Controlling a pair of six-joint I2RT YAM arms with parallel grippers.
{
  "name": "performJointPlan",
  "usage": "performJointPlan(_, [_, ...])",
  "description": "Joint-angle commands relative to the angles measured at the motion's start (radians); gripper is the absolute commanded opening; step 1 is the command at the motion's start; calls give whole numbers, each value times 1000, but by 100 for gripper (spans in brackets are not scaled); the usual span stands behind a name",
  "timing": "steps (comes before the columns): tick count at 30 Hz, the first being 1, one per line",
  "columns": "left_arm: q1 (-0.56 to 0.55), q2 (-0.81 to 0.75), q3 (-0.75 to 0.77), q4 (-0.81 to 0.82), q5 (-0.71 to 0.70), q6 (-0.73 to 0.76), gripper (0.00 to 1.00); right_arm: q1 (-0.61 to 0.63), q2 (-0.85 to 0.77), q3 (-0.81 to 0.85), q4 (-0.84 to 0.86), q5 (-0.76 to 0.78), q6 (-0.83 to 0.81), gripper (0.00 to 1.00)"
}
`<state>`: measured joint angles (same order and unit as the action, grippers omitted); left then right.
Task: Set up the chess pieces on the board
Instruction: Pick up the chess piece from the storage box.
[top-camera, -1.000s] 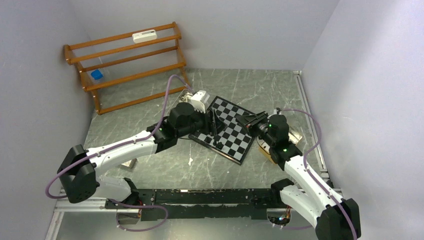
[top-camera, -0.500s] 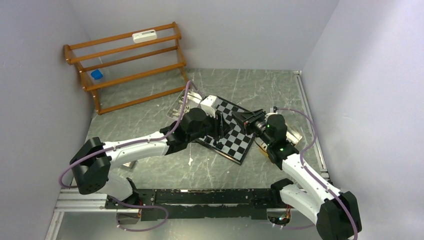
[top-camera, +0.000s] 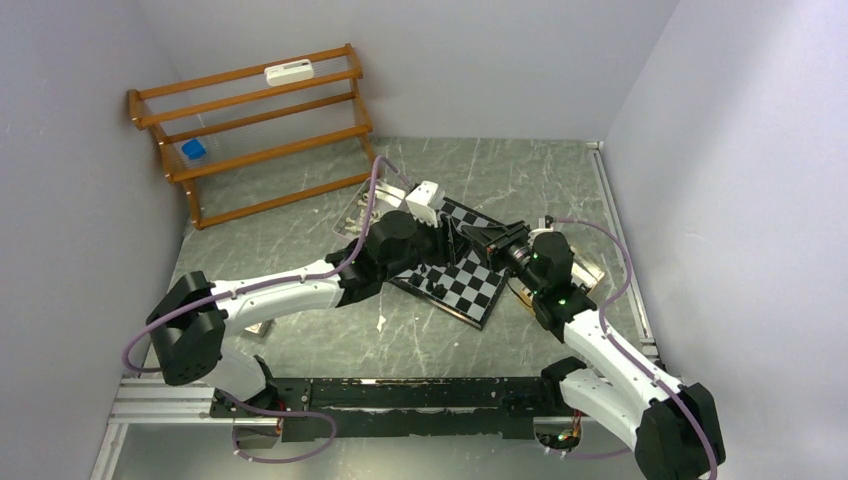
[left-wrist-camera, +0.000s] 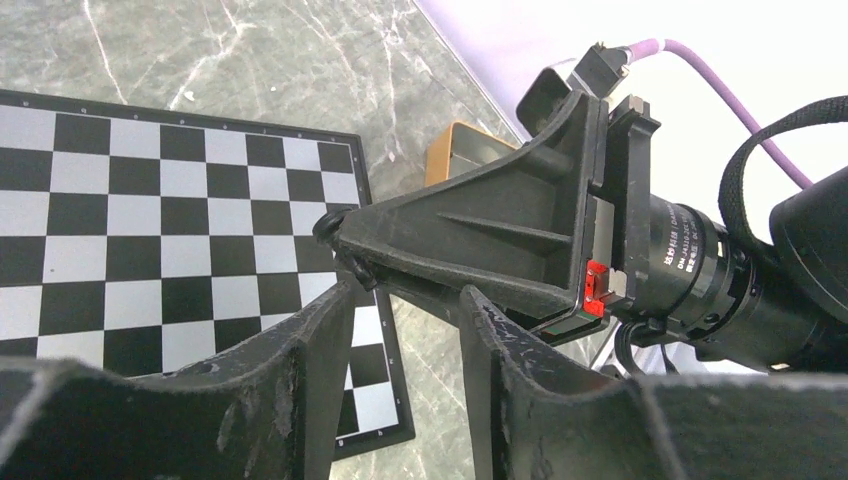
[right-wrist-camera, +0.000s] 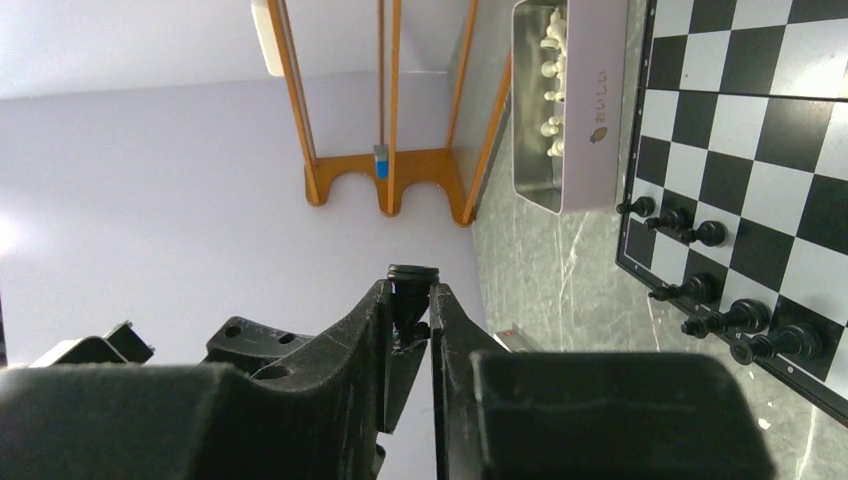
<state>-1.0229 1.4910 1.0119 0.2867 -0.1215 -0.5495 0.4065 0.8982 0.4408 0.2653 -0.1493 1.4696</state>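
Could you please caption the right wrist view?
Right gripper, jaws shut on a black chess piece; six more pieces line the board edge.

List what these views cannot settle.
- Right wrist: which figure the black piece is; the right tool covers its body.
- Top external: squares of the board under the left tool and right tool.
- Right wrist: count of white pieces; the tin runs past the top edge.

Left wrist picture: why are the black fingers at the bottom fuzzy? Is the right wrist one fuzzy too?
Left wrist view: the left fingers are too near to focus on, so they blur; the board is sharp. Right wrist view: yes, the right fingers pinching the chess piece are soft too, the board clear.
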Motion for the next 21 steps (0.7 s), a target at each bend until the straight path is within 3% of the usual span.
performJointPlan(1, [-8, 26, 50, 40, -59, 8, 46, 18, -17, -11, 29, 13, 15, 7])
performJointPlan(7, [-11, 35, 54, 48, -94, 14, 37, 32, -28, -14, 22, 17, 15, 7])
performJointPlan(16, [-13, 39, 54, 74, -133, 38, 38, 50, -36, -13, 13, 28, 4, 7])
performJointPlan(21, [-14, 45, 59, 89, -139, 51, 31, 74, -38, -21, 4, 44, -1, 7])
